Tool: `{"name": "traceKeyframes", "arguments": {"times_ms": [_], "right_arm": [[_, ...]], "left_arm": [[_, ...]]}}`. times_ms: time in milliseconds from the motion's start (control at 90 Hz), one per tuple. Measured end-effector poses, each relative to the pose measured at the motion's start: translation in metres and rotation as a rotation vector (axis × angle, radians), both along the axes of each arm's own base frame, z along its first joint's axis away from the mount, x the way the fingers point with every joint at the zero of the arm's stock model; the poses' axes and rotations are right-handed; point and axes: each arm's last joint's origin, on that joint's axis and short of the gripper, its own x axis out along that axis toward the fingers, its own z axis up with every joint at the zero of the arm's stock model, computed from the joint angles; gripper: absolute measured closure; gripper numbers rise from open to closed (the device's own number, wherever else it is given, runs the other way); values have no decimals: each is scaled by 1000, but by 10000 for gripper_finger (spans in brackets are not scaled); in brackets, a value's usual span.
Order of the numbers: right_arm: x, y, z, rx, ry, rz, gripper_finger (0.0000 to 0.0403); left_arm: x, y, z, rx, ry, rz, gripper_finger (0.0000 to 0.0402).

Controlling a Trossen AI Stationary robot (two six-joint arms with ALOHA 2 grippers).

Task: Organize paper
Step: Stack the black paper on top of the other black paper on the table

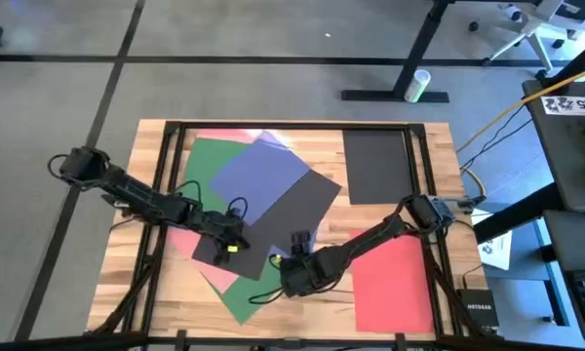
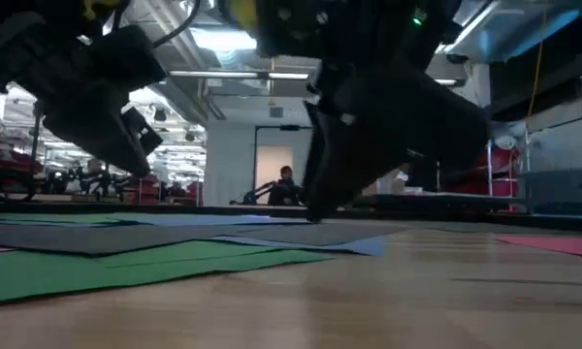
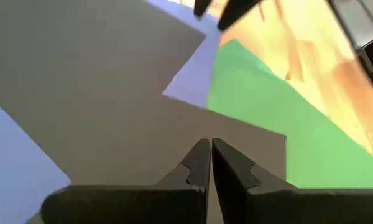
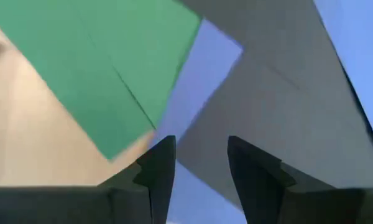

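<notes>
Several paper [image 1: 258, 195] sheets overlap mid-table, long axes skewed diagonally. Nearest, the right gripper [image 1: 299, 244] hovers with fingers apart over black and blue edges; the left gripper [image 1: 236, 244], fingers together, hovers over black. Only the high view shows the lone black sheet [image 1: 378, 166] lying square at the far edge.

the high view looks straight down on the whole surface [image 1: 390, 244]. the low view sits at surface height, facing level into the room. both wrist views hover close over the same overlapping paper [image 3: 112, 93].
</notes>
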Motion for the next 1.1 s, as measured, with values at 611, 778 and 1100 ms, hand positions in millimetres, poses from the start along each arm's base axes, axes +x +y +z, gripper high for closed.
{"name": "traceKeyframes", "arguments": {"times_ms": [611,778,1100], "right_arm": [[0,1,-23,93,-95,16,265],[2,3,-23,114,-128,21,265],[4,4,-22,116,-145,48,265]], "left_arm": [[9,-2,-24,6,59,37,402],[9,-2,-23,4,54,38,402],[12,-4,-20,3,28,23,402]]}}
